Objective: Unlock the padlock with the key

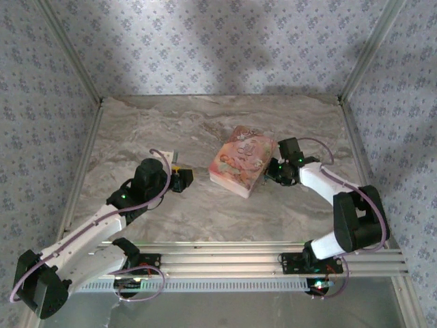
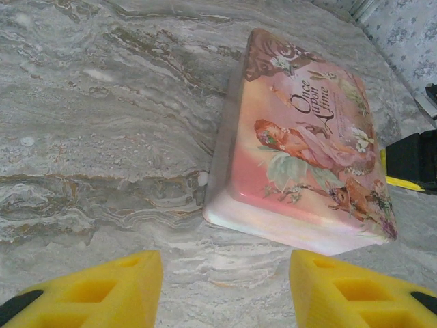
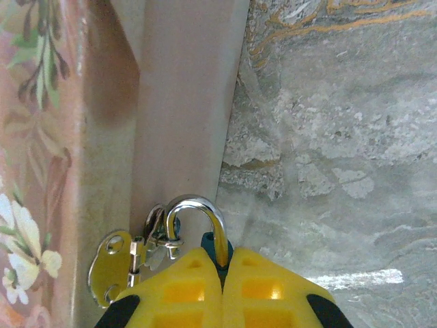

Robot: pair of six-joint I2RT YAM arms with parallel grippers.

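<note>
My right pincer (image 3: 222, 277) is clamped on padlock (image 3: 207, 241), on box (image 3: 184, 102) side facing tabletop's (image 3: 341, 137) right edge; shackle (image 3: 196, 201) points straight ahead; left pincer (image 2: 225, 287) apart, empty, beyond box's opposite side.

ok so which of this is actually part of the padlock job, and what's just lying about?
Part of the job:
- padlock, at the side of the box
- right gripper, shut on the padlock
- left gripper, open, nothing between its fingers

Just lying about:
- pink floral box, with its metal hasp next to the padlock
- marble table
</note>
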